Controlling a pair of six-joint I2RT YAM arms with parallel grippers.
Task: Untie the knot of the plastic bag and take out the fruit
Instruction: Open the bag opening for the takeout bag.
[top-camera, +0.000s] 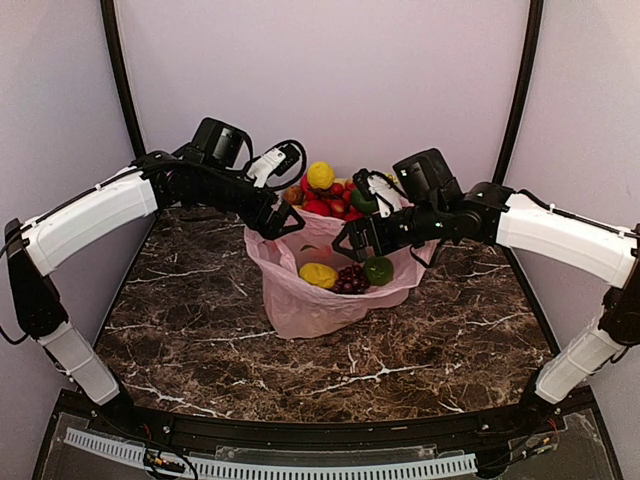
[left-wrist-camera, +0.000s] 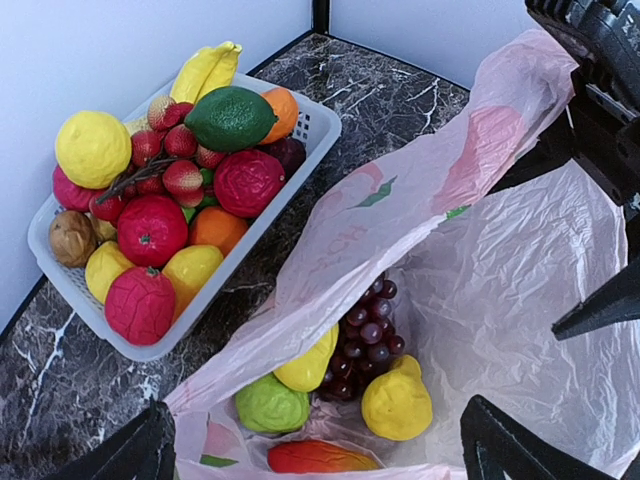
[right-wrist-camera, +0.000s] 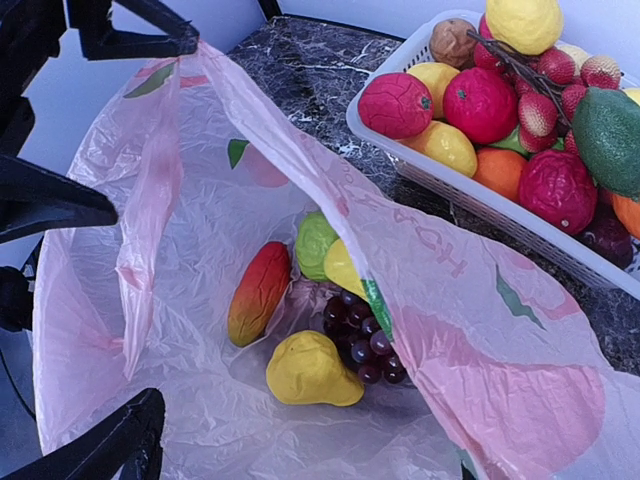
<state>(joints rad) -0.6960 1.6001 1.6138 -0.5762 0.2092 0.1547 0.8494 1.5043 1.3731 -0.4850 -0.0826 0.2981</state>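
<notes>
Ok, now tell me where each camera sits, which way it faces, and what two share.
Top external: above and behind the arm bases, looking down over the table; both arms show, left gripper and right gripper at the plastic bag.
Left wrist: on the left arm, looking down into the open bag; its fingers frame the bottom.
Right wrist: on the right arm, looking into the bag from the opposite side; fingers at left.
Shared: both wrist views show the grape bunch in the bag, basket beside it.
</notes>
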